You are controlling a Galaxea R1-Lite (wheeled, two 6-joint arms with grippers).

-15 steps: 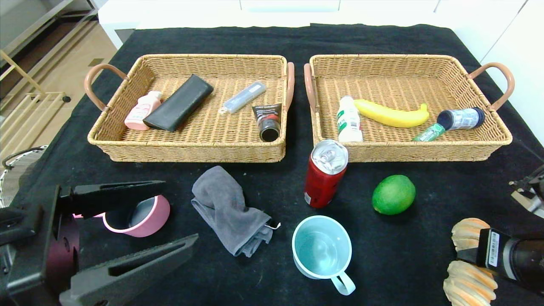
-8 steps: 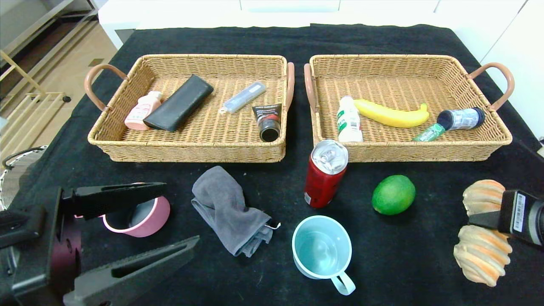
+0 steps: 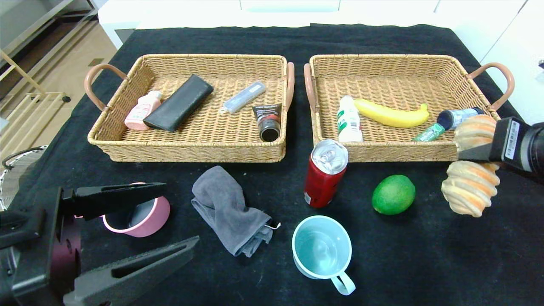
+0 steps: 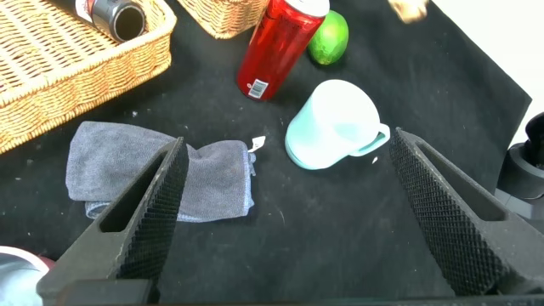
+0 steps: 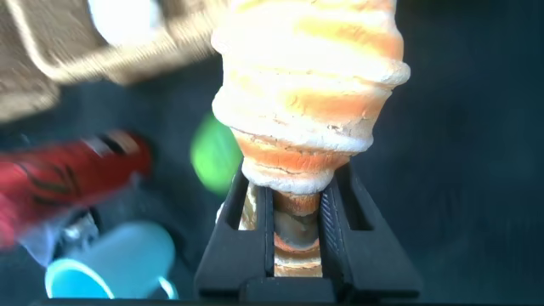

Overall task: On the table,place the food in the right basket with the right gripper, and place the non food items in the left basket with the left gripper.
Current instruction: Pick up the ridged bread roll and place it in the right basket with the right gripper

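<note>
A: Since a second ago the right gripper has carried the bread loaf up from the near right edge of the tabletop to the front right corner of the right basket.

B: How do its fingers sit on it?

A: Pinched tight across the loaf's middle; ridged ends bulge out on both sides, one over the basket's rim, one over the black cloth.

B: What lies around it?

A: The lime sits just to its left, the red can further left against the basket's front wall. Inside the basket, a dark-capped jar and a green tube lie right beside the loaf, with the banana and white bottle further in.

B: And the other arm?

A: The left gripper hovers near left, fingers spread wide, over the pink bowl. The grey cloth and blue mug lie nearby.
</note>
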